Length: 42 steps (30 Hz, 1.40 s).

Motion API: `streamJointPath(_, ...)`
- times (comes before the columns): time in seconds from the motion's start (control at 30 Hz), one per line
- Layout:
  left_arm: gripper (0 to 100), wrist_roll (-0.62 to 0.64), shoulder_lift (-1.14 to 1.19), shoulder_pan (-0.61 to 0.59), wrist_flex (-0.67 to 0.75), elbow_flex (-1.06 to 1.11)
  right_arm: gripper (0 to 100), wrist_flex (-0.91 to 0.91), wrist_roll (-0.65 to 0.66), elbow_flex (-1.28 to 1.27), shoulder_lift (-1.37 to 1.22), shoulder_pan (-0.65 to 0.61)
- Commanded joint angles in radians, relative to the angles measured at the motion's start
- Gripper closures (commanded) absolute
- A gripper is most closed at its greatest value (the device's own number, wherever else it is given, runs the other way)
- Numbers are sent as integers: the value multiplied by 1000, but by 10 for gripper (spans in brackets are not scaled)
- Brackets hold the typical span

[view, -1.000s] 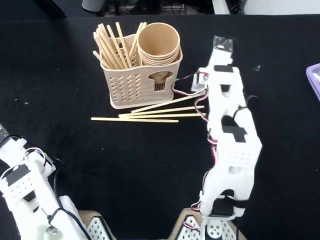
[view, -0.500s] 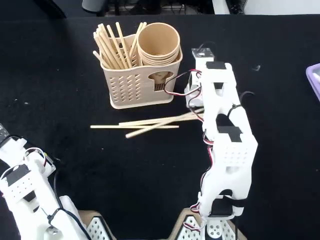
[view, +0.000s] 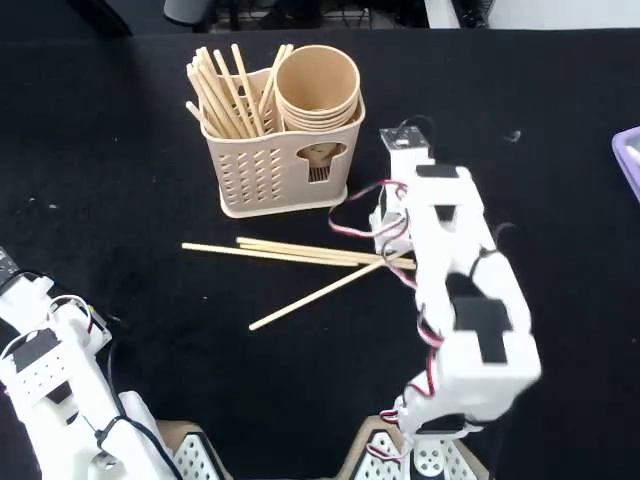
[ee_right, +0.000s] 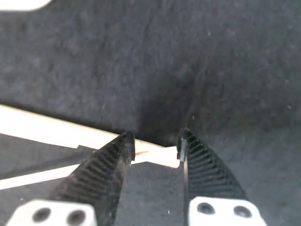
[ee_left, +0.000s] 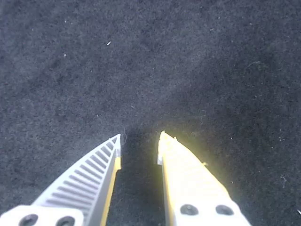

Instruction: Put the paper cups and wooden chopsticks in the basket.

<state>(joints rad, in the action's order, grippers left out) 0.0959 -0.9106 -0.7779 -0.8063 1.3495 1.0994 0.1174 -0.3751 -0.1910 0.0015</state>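
Note:
A beige slotted basket stands at the back of the black table, holding several wooden chopsticks and stacked paper cups. Three loose chopsticks lie in front of it, almost side by side. Another chopstick lies slanted toward the front left. My right gripper is open low over the cloth, and the chopstick ends lie between its fingertips. In the high view the right arm covers those right-hand ends. Over bare cloth, my left gripper is slightly open and holds nothing.
The left arm sits at the front left corner. A purple object pokes in at the right edge. Black cloth lies bare in front of the loose chopsticks and to their left.
The right arm has swung toward the front to the chopsticks' right ends. The loose chopsticks shifted, and one turned to point diagonally toward the front left.

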Motion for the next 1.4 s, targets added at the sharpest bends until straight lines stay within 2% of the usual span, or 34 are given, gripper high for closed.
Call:
streamJointPath(0.0,866,3,-15,8,15,-50,843,-23,6,-70,239,-11)
streamJointPath(0.13,866,3,-15,7,15,-50,835,44,8,-84,351,-51)
streamJointPath(0.27,866,3,-15,5,15,-50,751,71,57,-87,401,-120)
streamJointPath(0.37,866,3,-15,4,15,-50,760,80,324,-88,392,-155)
streamJointPath(0.53,866,3,-15,4,14,-50,769,120,991,-225,417,-163)
streamJointPath(0.6,866,3,-15,5,15,-50,766,95,1083,-265,424,-166)
streamJointPath(0.83,866,3,-15,5,15,-50,765,8,1146,-285,410,-169)
streamJointPath(1.0,866,3,-15,5,15,-50,767,-49,1146,-277,289,-167)
streamJointPath(1.23,866,3,-15,5,15,-50,770,-98,1077,-222,157,-167)
streamJointPath(1.3,866,3,-15,5,15,-50,805,-97,1076,-222,148,-167)
streamJointPath(1.37,866,3,-15,5,15,-50,919,-72,1076,-216,150,-163)
